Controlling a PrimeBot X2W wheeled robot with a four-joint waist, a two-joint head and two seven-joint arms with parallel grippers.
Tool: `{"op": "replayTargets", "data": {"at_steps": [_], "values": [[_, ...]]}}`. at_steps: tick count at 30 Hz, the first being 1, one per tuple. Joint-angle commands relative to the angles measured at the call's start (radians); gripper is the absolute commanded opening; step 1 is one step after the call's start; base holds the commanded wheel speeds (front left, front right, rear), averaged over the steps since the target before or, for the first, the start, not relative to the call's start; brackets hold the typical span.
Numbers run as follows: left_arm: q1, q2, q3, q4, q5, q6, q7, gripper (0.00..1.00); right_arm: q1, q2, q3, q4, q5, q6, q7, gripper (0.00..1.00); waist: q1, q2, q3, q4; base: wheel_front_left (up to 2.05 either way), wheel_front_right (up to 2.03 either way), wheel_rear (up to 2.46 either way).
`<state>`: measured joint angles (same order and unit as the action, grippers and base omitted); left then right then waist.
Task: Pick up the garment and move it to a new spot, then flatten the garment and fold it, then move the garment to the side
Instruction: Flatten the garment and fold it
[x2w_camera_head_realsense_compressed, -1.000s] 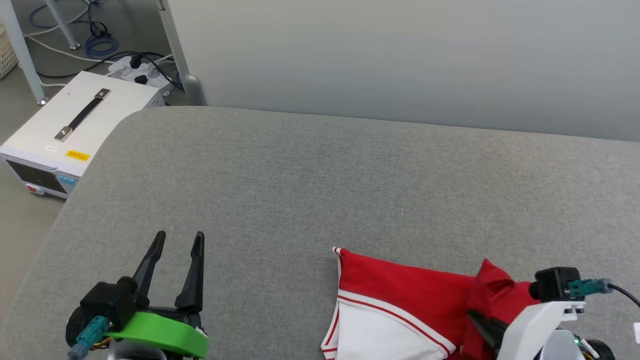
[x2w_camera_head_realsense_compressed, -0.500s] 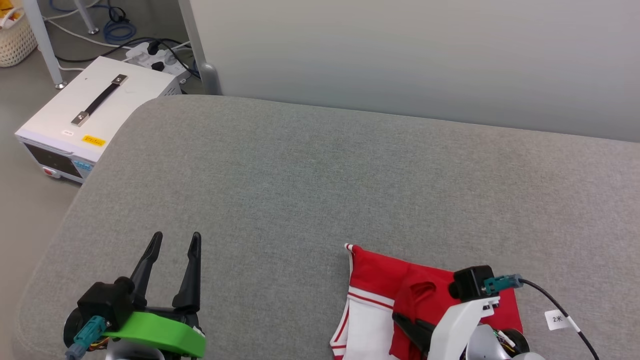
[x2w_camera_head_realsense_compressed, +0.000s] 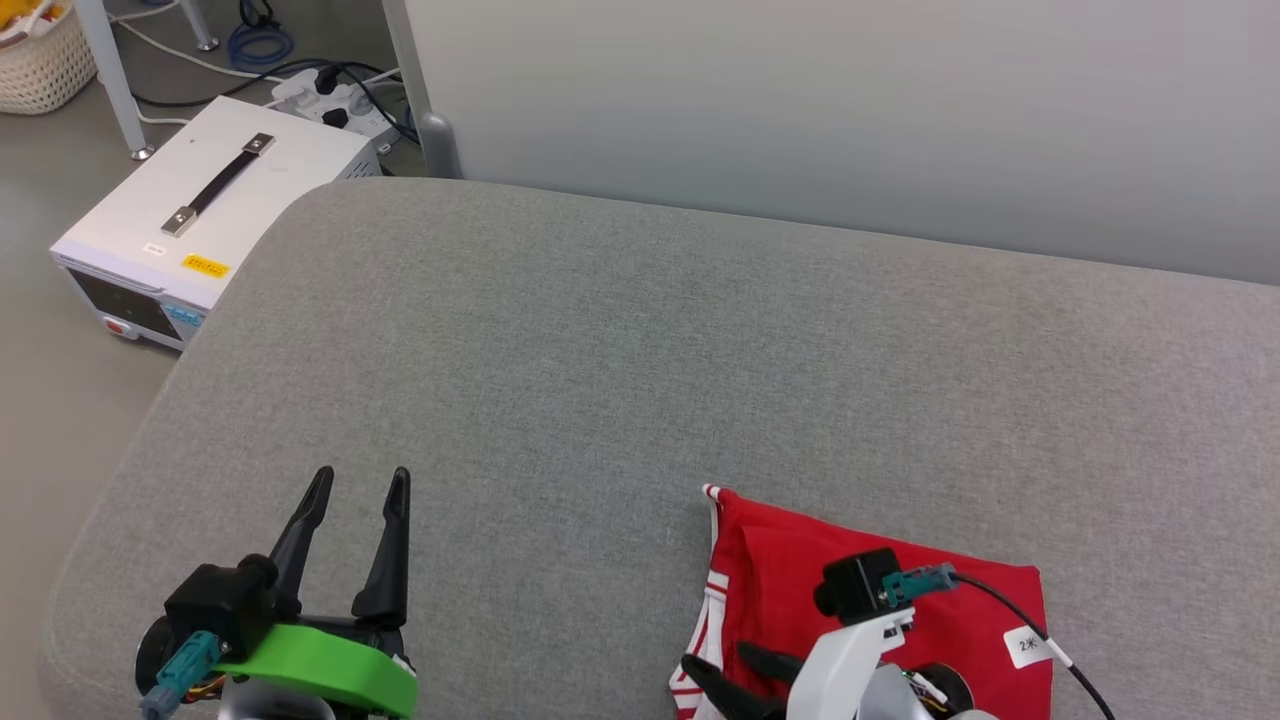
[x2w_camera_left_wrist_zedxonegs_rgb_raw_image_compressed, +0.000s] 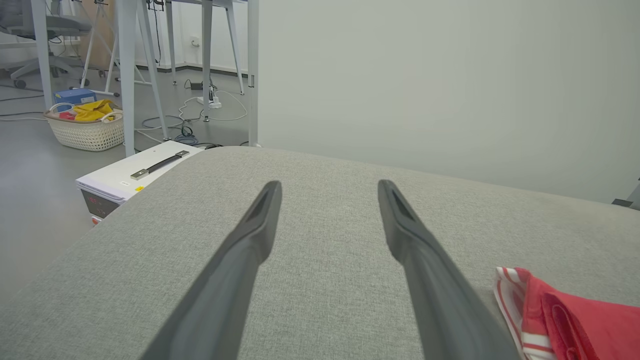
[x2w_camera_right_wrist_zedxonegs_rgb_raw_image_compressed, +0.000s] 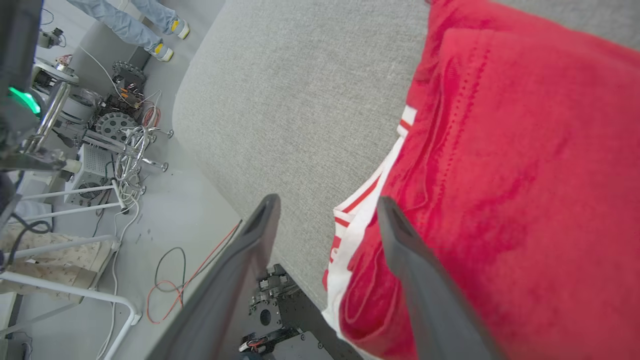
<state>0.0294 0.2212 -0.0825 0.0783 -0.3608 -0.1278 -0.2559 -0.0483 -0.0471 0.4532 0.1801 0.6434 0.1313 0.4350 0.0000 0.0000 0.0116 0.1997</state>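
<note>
At lower right, the right gripper (x2w_camera_head_realsense_compressed: 714, 657) stands wide over the garment's (x2w_camera_head_realsense_compressed: 790, 555) edge; lower left, the left gripper (x2w_camera_head_realsense_compressed: 358, 485) gapes empty.

The garment (x2w_camera_head_realsense_compressed: 770, 560) you're handling is soft red cloth, matt, with a stitched seam and white striped trim. The table (x2w_camera_head_realsense_compressed: 640, 350) wears a grey woven cover, matt and slightly rough. Your left tool (x2w_camera_head_realsense_compressed: 361, 475) has dark, matt plastic fingers. Its mount (x2w_camera_head_realsense_compressed: 320, 668) is bright green plastic with a slight sheen.
</note>
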Motion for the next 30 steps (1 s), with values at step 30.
{"op": "replayTargets", "data": {"at_steps": [30], "values": [[0.004,-0.029,-0.038,-0.042,0.013,-0.003,-0.006,1.0,-0.048,-0.252,-0.431,-0.291,-0.465,-0.001,-0.355,1.0,0.0,0.0,-0.022,-0.117,0.0,0.0,0.0]]}}
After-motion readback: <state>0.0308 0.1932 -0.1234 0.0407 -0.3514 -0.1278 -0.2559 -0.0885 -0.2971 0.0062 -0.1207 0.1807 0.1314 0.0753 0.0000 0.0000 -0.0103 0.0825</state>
